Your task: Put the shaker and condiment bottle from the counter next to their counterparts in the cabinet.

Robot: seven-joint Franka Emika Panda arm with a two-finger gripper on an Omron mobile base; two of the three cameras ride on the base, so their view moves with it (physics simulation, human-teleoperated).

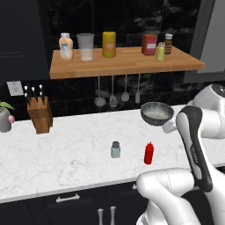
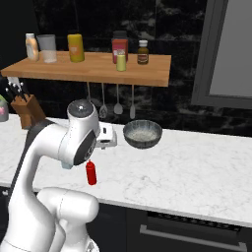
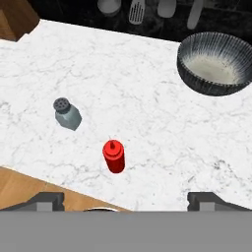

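Gripper [image 3: 125, 202]: jaws wide apart, holding nothing, above the counter [image 1: 66, 158].
Shaker [image 1: 115, 150]: upright on the counter, just left of the condiment bottle [image 1: 149, 153].
Counterparts: peach bottle [image 1: 66, 46] far left on the cabinet [image 1: 127, 66], yellow-green shaker [image 1: 160, 52] towards its right.

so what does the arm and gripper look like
The arm is glossy white with rounded, bulbous segments, a dark grey band running down one link and a grey disc cap on a joint. No cables show. The gripper has two small dark grey, blocky fingertips.
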